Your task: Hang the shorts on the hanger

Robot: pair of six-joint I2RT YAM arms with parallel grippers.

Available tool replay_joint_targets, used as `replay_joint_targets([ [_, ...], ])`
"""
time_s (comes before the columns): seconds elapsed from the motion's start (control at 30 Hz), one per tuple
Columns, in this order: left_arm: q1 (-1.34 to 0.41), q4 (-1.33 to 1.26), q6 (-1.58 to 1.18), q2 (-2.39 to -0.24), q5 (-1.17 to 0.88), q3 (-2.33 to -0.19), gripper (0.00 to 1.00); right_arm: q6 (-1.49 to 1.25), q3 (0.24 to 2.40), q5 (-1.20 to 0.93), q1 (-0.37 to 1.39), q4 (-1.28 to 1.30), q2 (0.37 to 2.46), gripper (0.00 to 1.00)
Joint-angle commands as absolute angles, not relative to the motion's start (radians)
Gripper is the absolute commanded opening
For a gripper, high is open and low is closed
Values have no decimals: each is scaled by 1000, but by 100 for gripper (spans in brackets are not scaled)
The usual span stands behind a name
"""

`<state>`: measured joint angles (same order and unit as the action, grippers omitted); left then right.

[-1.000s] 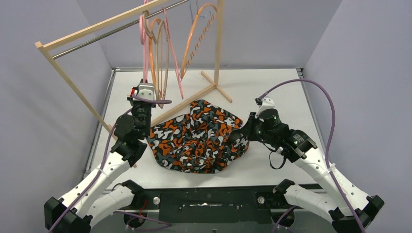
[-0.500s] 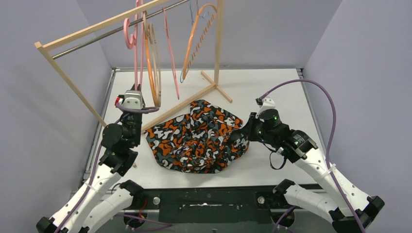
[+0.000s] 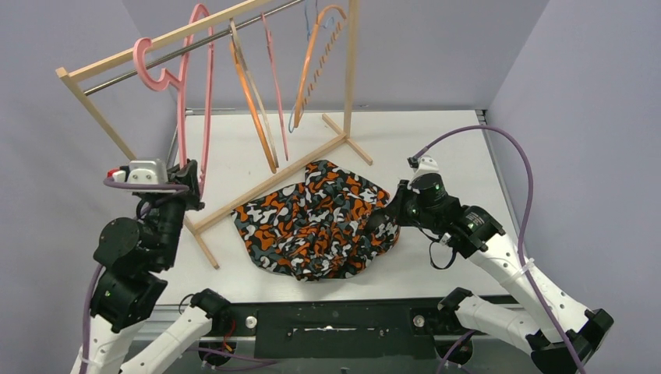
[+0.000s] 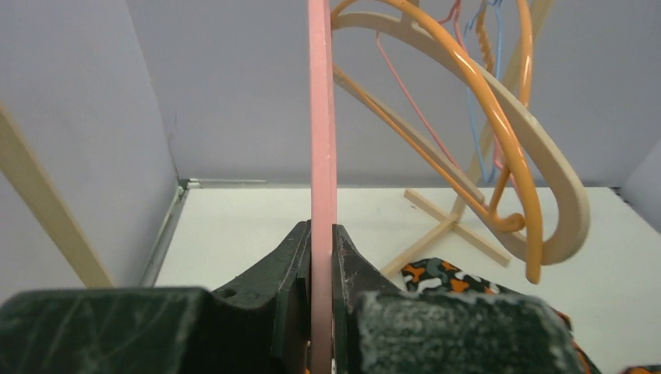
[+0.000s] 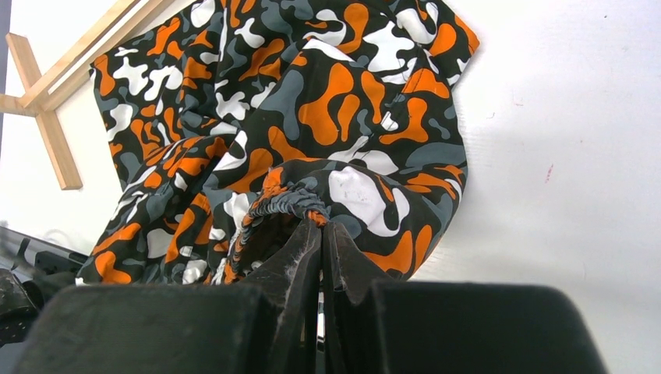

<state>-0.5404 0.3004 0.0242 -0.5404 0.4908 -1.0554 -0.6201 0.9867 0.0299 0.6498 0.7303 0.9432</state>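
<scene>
The camouflage shorts (image 3: 312, 218) lie bunched on the white table in front of the rack; they also show in the right wrist view (image 5: 312, 101). My right gripper (image 3: 386, 216) is shut on their gathered waistband at the right edge, with the jaws closed on the elastic (image 5: 320, 226). The thick pink hanger (image 3: 207, 101) stands upright at the left, its chunky hook by the left end of the rail. I cannot tell whether the hook rests on the rail. My left gripper (image 3: 189, 178) is shut on the hanger's lower part; the pink bar (image 4: 320, 117) runs up between the jaws (image 4: 321, 238).
A wooden rack (image 3: 265, 183) with a metal rail (image 3: 117, 78) crosses the back left. Orange hangers (image 3: 253, 101), a beige hanger (image 4: 538, 156) and thin pink and blue wire hangers hang mid-rail. The rack's foot beam runs beside the shorts' left edge. Grey walls enclose the table.
My left arm has swung left and toward the front with the pink hanger, carrying it away from the other hangers toward the rail's left end. The right arm and the shorts have barely moved.
</scene>
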Motion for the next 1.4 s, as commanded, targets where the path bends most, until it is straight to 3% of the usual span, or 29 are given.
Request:
replay_joint_targets([
  [0.0, -538, 553, -143, -506, 419, -1187, 0, -642, 1042, 62, 658, 716, 947, 0],
  [0.33, -538, 1014, -431, -533, 300, -1343, 0, -628, 1097, 94, 650, 730, 1015, 0],
  [0.63, -538, 1033, -246, -445, 83, -1277, 0, -624, 1115, 86, 618, 736, 1060, 0],
  [1.03, -538, 1160, -246, -550, -338, -1280, 0, -596, 1118, 43, 476, 750, 1075, 0],
  [1.37, -537, 1068, -182, -497, -625, -1147, 0, -595, 1107, 45, 458, 742, 1073, 0],
])
